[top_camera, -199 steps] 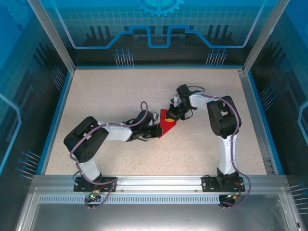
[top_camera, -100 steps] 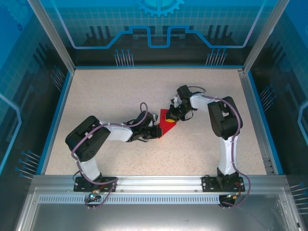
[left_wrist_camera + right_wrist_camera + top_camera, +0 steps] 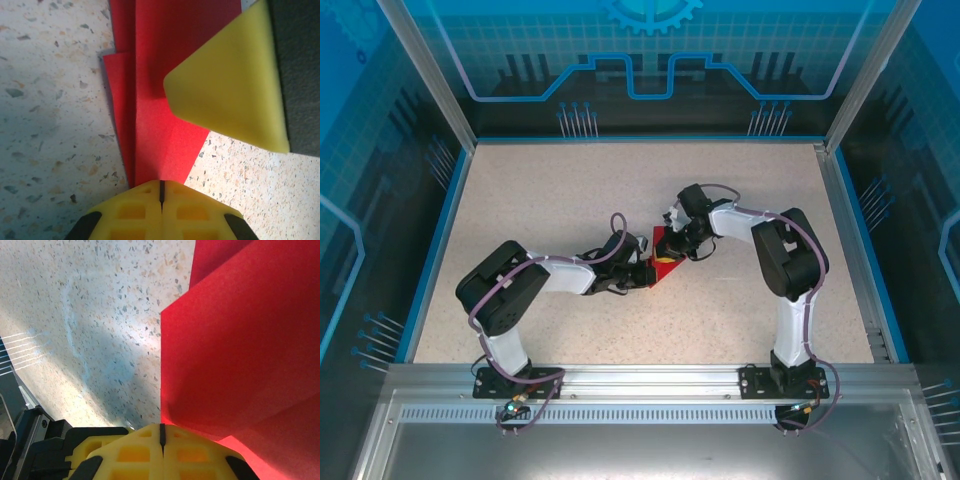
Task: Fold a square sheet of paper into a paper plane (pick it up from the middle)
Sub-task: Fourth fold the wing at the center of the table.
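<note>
The left gripper [image 3: 161,187] is clenched on the narrow end of the folded red paper [image 3: 160,60]. The right gripper [image 3: 161,429], also shut, is at its left side, perhaps nipping it. The paper is set mid-way on the speckled beige table [image 3: 570,190] within blue walls [image 3: 650,60], and the right wrist has been shifted leftward.

The square sheet of paper [image 3: 150,130] is showing as thin matt red paper, faintly grainy, its creases standing sharp; the table [image 3: 550,200] is looking hard, speckled and stone-like, matt and slightly gritty; the left gripper [image 3: 161,189] and the right gripper [image 3: 161,432] are presenting moulded yellow plastic with a waffled grid, dull in finish; the left arm [image 3: 500,290] and the right arm [image 3: 785,250] are gleaming in glossy black and white plastic shells; the near rail [image 3: 640,378] is shining as brushed bare metal; the far panel [image 3: 650,60] is glinting like glossy blue acrylic.
</note>
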Controlling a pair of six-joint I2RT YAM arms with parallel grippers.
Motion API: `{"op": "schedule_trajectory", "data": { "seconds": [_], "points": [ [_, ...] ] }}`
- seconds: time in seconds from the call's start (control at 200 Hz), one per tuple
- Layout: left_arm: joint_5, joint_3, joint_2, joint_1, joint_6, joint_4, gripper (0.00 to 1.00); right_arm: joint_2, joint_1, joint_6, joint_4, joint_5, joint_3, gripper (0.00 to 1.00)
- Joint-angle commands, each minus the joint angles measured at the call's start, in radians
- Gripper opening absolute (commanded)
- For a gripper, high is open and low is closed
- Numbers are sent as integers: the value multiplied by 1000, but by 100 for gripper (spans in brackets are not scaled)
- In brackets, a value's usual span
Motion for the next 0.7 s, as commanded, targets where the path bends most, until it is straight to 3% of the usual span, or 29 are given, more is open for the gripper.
{"op": "schedule_trajectory", "data": {
  "seconds": [0.0, 0.27, 0.695],
  "points": [
    [-23, -21, 14, -5, -2, -59, 0, 37, 19, -29, -35, -5, -7, 3],
    [-26, -20, 6, -5, -6, -92, 0, 80, -2, -52, -64, 76, 9, 2],
    [-16, -41, 4, -4, -11, -139, 0, 123, -123, -20, -29, 138, 93, 3]
  ]
}}
